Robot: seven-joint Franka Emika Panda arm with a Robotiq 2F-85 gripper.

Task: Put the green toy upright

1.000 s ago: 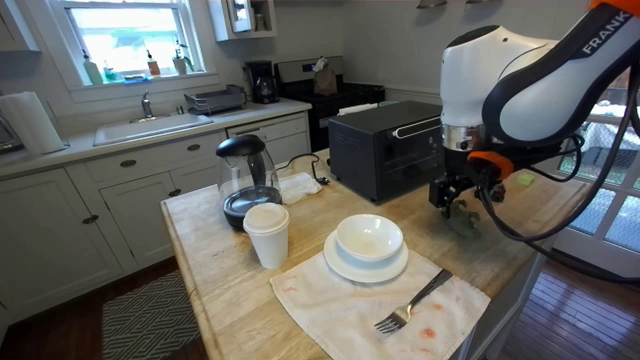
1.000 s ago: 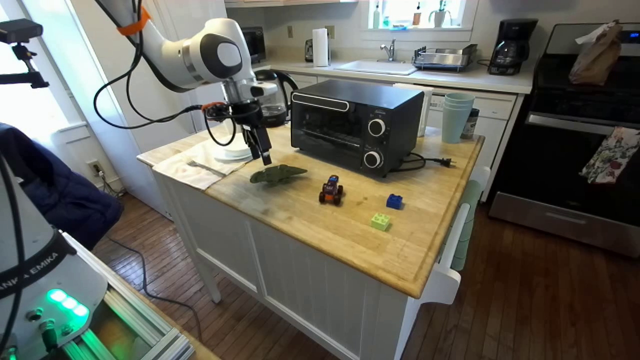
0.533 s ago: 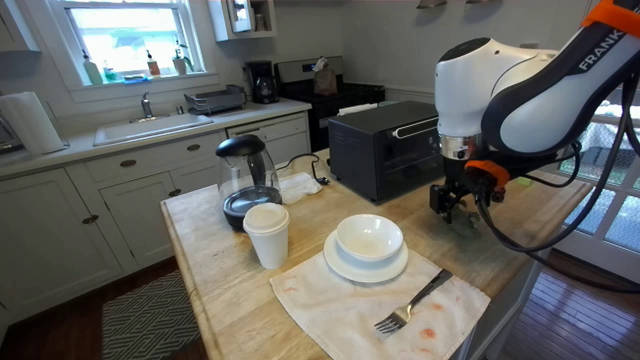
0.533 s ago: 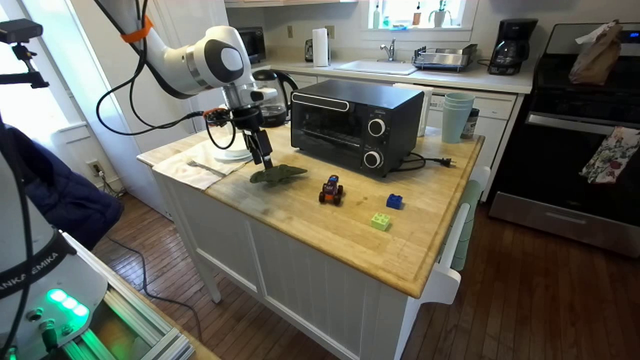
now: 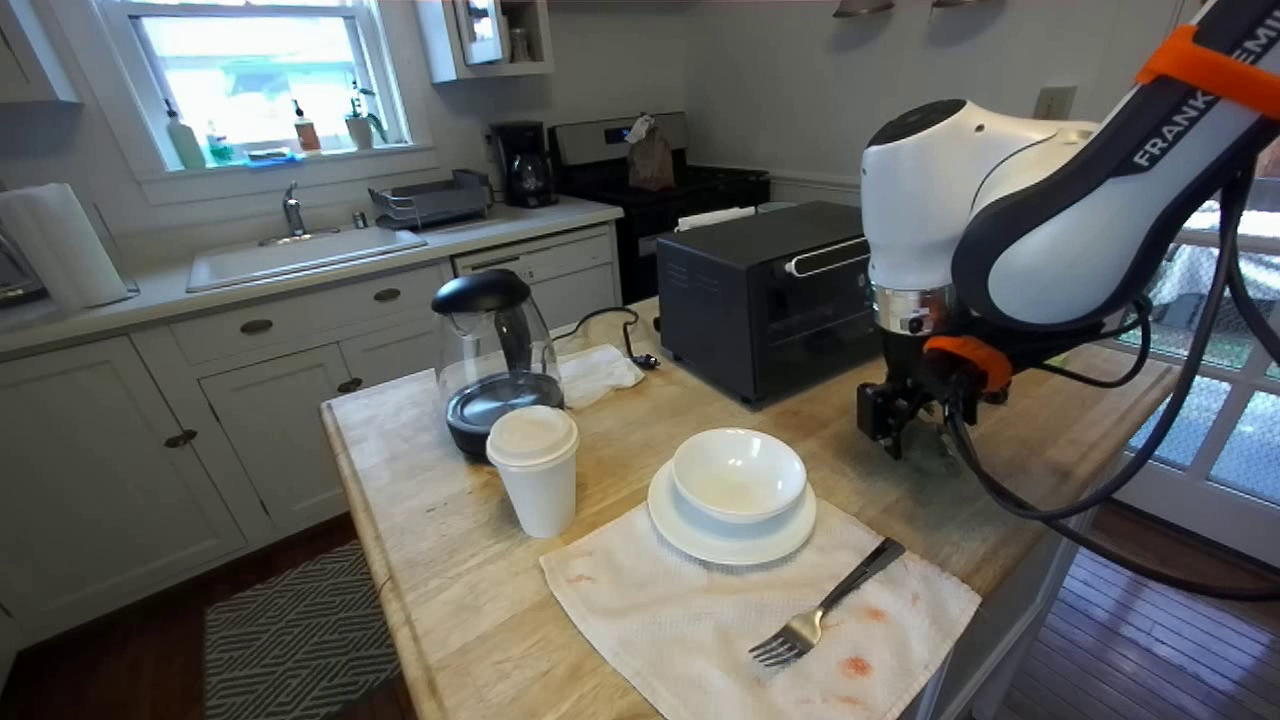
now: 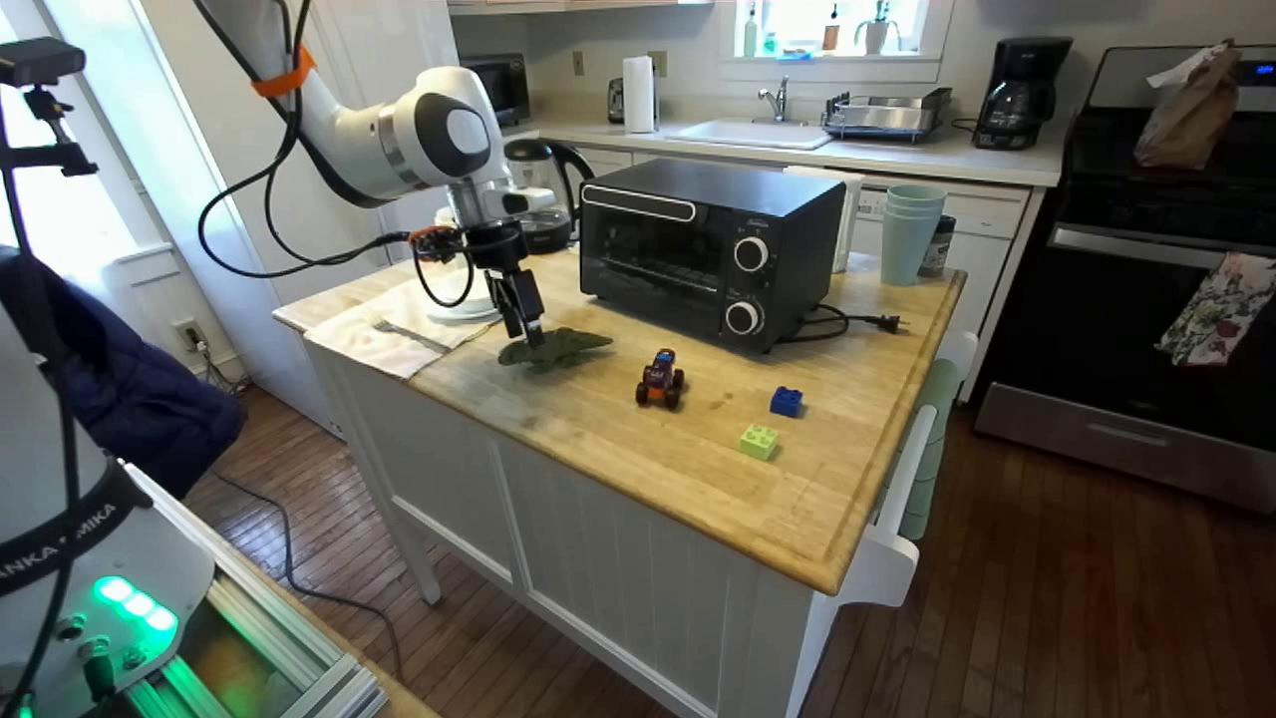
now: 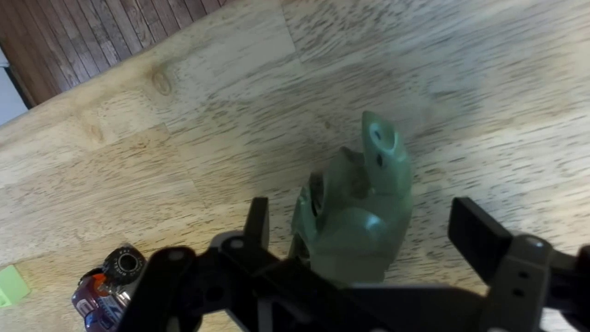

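Note:
The green toy (image 6: 568, 346), dark olive and lumpy, lies lengthwise on the wooden table. In the wrist view the green toy (image 7: 355, 226) sits between the two fingers, its near end hidden behind the gripper body. In an exterior view it is mostly hidden behind the gripper and cable. My gripper (image 6: 525, 336) points down, low over one end of the toy. In the wrist view my gripper (image 7: 358, 216) is open, with gaps between each finger and the toy; the gap on the right is wider. I cannot tell whether the fingertips reach the tabletop.
A toy truck (image 6: 660, 379), a blue brick (image 6: 787, 402) and a light green brick (image 6: 758, 442) lie on the table. The black toaster oven (image 6: 713, 249) stands behind the toy. A white bowl (image 5: 740, 475) on a plate and a fork (image 5: 828, 605) rest on a cloth beside it.
My gripper has moved down from above the toy to low over it, the fingers staying open. The toy has not visibly moved.

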